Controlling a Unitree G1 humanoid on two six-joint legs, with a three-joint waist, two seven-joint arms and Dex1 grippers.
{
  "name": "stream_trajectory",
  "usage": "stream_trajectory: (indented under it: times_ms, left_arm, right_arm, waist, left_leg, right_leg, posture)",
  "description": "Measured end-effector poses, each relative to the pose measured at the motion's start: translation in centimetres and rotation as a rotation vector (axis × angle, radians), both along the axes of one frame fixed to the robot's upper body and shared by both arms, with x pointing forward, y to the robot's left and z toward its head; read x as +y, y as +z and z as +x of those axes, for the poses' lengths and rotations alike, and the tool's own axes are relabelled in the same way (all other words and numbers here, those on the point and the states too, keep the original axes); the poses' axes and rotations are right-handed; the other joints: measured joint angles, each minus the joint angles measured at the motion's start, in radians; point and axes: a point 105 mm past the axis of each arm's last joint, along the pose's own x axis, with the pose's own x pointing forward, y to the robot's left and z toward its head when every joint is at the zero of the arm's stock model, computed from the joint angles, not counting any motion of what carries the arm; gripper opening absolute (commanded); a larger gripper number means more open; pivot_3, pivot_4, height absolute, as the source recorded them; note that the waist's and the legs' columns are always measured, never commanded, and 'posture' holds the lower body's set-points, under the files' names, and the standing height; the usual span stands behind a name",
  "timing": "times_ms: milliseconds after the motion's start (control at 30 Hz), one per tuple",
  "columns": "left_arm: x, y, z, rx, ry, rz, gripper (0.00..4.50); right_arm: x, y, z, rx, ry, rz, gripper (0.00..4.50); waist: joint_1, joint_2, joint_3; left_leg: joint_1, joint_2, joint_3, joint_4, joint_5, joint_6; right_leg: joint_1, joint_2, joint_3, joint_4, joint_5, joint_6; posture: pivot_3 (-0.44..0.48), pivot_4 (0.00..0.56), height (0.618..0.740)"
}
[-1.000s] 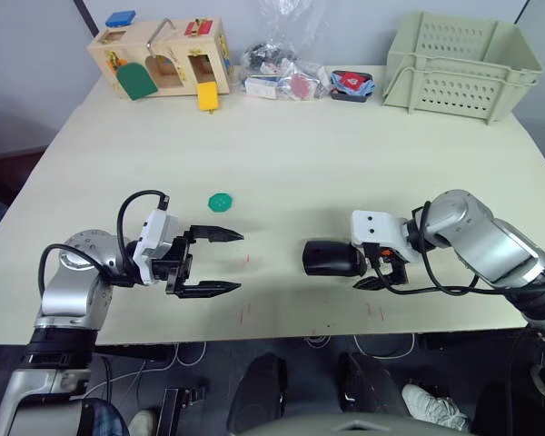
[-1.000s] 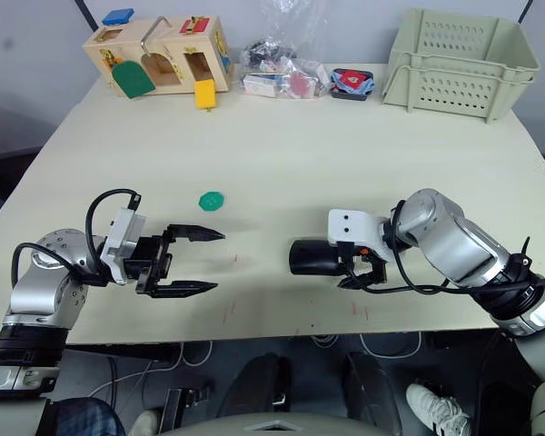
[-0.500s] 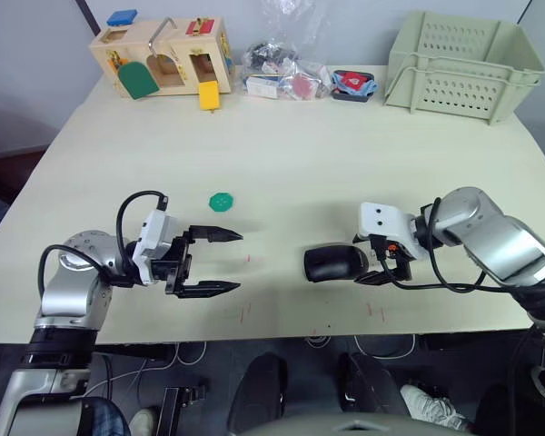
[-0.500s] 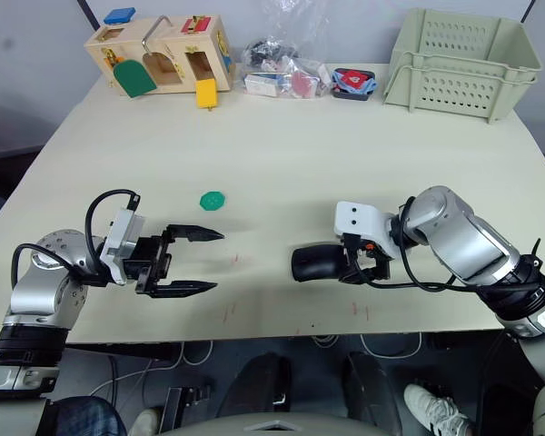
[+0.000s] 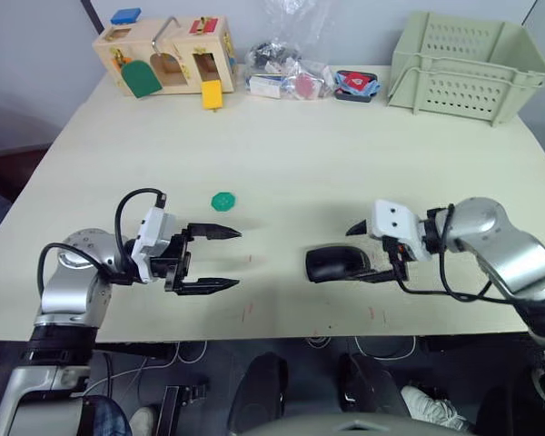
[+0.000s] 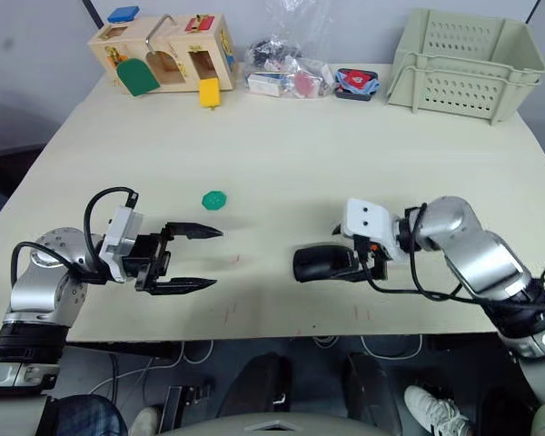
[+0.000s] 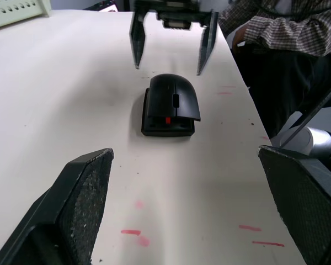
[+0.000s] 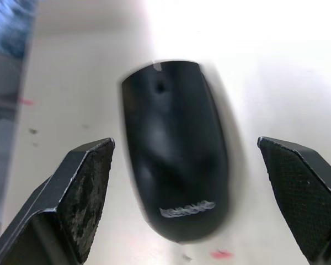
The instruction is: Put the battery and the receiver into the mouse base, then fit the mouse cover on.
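The mouse cover point(image 8: 176, 149), a glossy black shell with pale lettering at one end, lies on top of the mouse base point(image 7: 164, 126). Together they rest flat on the table point(image 5: 291, 163), right of centre. The base's front with a red part peeks out from under the cover's edge. My right gripper point(image 7: 168, 69) is open, its fingertips point(image 7: 137, 47) just off the mouse's rear end and not touching it. My left gripper point(image 5: 237, 260) is open and empty, hovering well to the left of the mouse and pointing at it. The battery and the receiver are hidden.
A green round disc point(image 5: 222, 201) lies just beyond my left gripper. Along the far edge stand a wooden toy box point(image 5: 163, 59), plastic bags point(image 5: 286, 73) and a beige crate point(image 5: 463, 64). A person in a checked shirt point(image 7: 276, 27) sits beside the table.
My right gripper has stayed open and risen a little. The mouse now lies flat on the table. The left arm has not moved.
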Motion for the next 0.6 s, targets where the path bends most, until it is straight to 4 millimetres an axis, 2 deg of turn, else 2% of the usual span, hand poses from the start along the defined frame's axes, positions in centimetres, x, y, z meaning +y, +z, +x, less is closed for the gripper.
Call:
stream_trajectory:
  times_ms: [133, 233, 600]
  left_arm:
    - [-0.1, 0.1, -0.1, -0.003, -0.005, 0.002, 4.5]
    - [-0.2, 0.2, -0.2, -0.006, -0.012, 0.008, 4.5]
    - [-0.1, 0.5, -0.1, -0.004, -0.01, 0.022, 4.5]
  right_arm:
    - [-0.8, -0.2, -0.1, -0.048, 0.025, 0.099, 4.4]
    - [-1.6, -1.2, 0.3, -0.048, 0.004, 0.159, 4.4]
    - [-2.7, -2.6, 1.0, -0.021, 0.013, 0.227, 4.4]
  waist:
    - [-0.003, 0.0, 0.0]
    - [-0.002, 0.0, 0.0]
    - [-0.001, 0.0, 0.0]
  left_leg:
    - [0.001, 0.0, 0.0, 0.0, 0.0, 0.0]
    - [0.001, 0.0, 0.0, 0.0, 0.0, 0.0]
    - [0.001, 0.0, 0.0, 0.0, 0.0, 0.0]
  right_leg:
    - [0.0, 0.0, 0.0, 0.001, 0.0, 0.0]
    - [0.0, 0.001, 0.0, 0.001, 0.0, 0.0]
    - [0.0, 0.001, 0.001, 0.001, 0.0, 0.0]
  posture:
    - [0.0, 0.15, 0.74]
    - [0.0, 0.15, 0.74]
    - [0.0, 0.15, 0.74]
